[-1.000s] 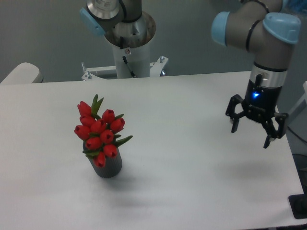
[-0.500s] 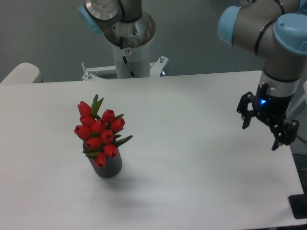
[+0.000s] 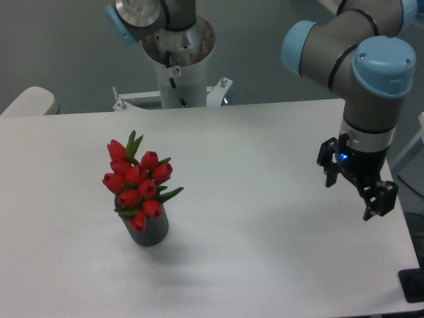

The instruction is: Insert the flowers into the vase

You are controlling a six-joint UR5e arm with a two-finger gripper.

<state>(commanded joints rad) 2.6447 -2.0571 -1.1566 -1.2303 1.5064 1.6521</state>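
Here, your bunch of red tulip flowers sits in the ribbed dark grey vase; the spread, empty gripper hangs far right. A top-heavy lean could tip it.

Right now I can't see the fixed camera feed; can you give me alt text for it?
Red tulips stand in a dark grey vase on the left of a white table. The robot's hand hangs open and empty over the table's right side, well away from them.
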